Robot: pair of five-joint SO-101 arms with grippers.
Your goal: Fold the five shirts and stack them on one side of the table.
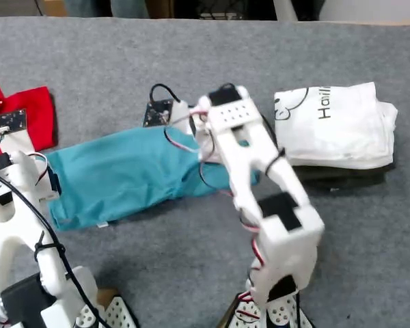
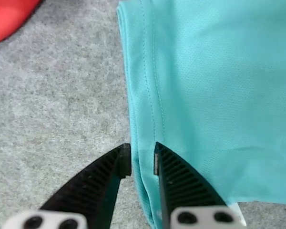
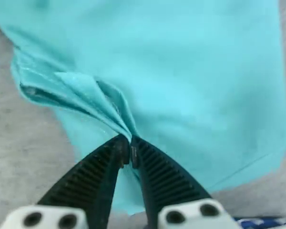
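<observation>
Our left hand (image 2: pixel 143 160) is part open just over the teal shirt's edge. Its two black ribbed fingers (image 2: pixel 176 183) stand only slightly apart, and the shirt's stitched hem runs below their tips. The cloth here lies flat and smooth, with a double seam following the edge away from the hand. Just beside that edge is bare grey tabletop (image 1: pixel 191 61), and a corner of the red shirt (image 1: pixel 31 113) lies past it.

Our right hand (image 3: pixel 129 145) is clamped on the teal shirt, with its fingertips pressed together. It pinches a bunched ridge of fabric, and folds and creases spread out from the pinch. Beyond them the cloth flattens into a broad, smooth area.

From above, the teal shirt lies stretched across the middle of the tabletop. One end is at the left arm (image 1: pixel 14 219). The other end is under the white body of the right arm (image 1: pixel 260 171), which reaches over it from the near edge. The red shirt lies loose at the left border, well apart from the right hand.

Toward the right side sits a folded white shirt (image 1: pixel 335 126) with dark print. It rests on top of a dark folded garment (image 1: pixel 342 174), and the two make a small stack apart from the teal shirt.
</observation>
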